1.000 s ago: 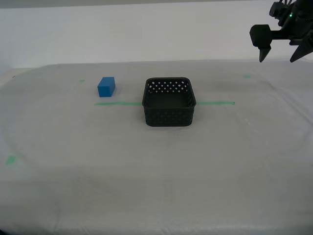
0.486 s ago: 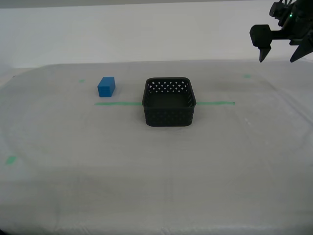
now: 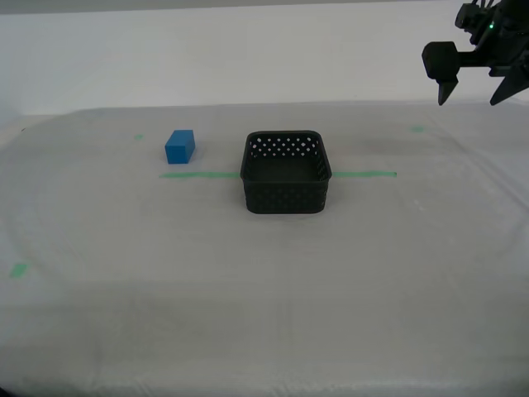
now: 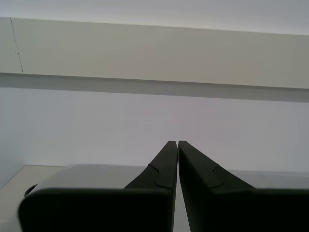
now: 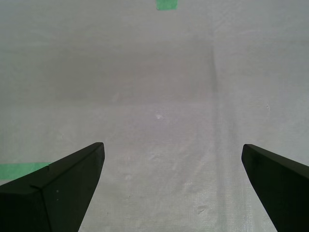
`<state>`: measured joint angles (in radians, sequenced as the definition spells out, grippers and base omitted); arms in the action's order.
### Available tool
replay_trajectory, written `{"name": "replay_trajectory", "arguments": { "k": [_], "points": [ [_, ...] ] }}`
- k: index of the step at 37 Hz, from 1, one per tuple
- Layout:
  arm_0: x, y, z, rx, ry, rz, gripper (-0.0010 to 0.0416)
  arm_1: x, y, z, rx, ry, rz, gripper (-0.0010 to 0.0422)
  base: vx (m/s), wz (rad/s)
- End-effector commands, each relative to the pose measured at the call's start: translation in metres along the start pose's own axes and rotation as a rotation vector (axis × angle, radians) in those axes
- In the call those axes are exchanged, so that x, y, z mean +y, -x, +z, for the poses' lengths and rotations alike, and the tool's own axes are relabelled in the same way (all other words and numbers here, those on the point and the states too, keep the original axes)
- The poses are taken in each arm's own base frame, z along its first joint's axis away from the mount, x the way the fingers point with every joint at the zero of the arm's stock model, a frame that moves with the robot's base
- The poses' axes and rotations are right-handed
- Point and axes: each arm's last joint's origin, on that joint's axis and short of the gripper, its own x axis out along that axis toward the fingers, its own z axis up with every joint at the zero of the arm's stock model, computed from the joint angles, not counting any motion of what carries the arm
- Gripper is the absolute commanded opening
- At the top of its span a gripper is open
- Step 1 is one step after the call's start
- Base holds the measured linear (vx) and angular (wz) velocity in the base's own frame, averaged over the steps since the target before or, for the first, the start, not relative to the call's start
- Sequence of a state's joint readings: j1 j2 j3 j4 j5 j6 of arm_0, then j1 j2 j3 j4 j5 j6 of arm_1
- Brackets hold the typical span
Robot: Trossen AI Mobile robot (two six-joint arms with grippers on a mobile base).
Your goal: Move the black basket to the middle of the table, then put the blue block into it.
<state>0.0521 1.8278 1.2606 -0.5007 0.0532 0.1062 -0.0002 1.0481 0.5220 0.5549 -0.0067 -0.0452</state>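
The black basket [image 3: 285,198] stands upright and empty near the middle of the table [image 3: 264,298], across the green tape line [image 3: 194,174]. The blue block [image 3: 179,146] lies on the table to the basket's left in the exterior view, just behind the tape. My first gripper [image 3: 469,101] hangs open and empty high at the exterior view's upper right, well away from both; its wrist view [image 5: 172,146] shows only bare table and tape. My second gripper [image 4: 176,143] is shut on nothing and faces a plain wall; it is outside the exterior view.
Small green marks lie on the table at the far left [image 3: 138,136], far right [image 3: 417,128] and near left [image 3: 17,270]. A white wall [image 3: 248,58] runs behind the table. The table's rounded front edge is near the bottom of the exterior view.
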Motion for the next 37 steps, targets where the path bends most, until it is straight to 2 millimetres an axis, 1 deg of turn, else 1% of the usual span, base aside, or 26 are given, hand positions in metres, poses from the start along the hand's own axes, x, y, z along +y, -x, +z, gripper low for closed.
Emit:
{"name": "replay_trajectory", "arguments": {
  "k": [1, 6, 13, 20, 27, 37],
  "points": [
    [0.000, 0.000, 0.000, 0.000, 0.003, 0.001, 0.0399, 0.000, 0.000, 0.000, 0.005, -0.001, 0.000, 0.0000, 0.000, 0.000],
    [0.000, 0.000, 0.000, 0.000, 0.003, 0.001, 0.0398, 0.000, -0.002, 0.003, 0.048, -0.001, 0.001, 0.0000, 0.000, 0.000],
    [0.000, 0.000, 0.000, 0.000, 0.003, 0.001, 0.0399, -0.001, -0.005, 0.012, 0.109, -0.001, 0.003, 0.0000, 0.000, 0.000],
    [0.000, 0.000, 0.000, 0.000, 0.003, 0.001, 0.0399, -0.002, -0.007, 0.022, 0.243, 0.034, 0.011, 0.0000, 0.000, 0.000],
    [0.000, 0.000, 0.000, -0.001, 0.003, 0.001, 0.0398, -0.004, -0.005, 0.035, 0.376, 0.036, 0.015, 0.0000, 0.000, 0.000],
    [0.000, 0.000, 0.000, -0.001, 0.003, 0.001, 0.0399, -0.006, 0.001, 0.054, 0.503, 0.033, 0.019, 0.0000, 0.000, 0.000]
  ]
}}
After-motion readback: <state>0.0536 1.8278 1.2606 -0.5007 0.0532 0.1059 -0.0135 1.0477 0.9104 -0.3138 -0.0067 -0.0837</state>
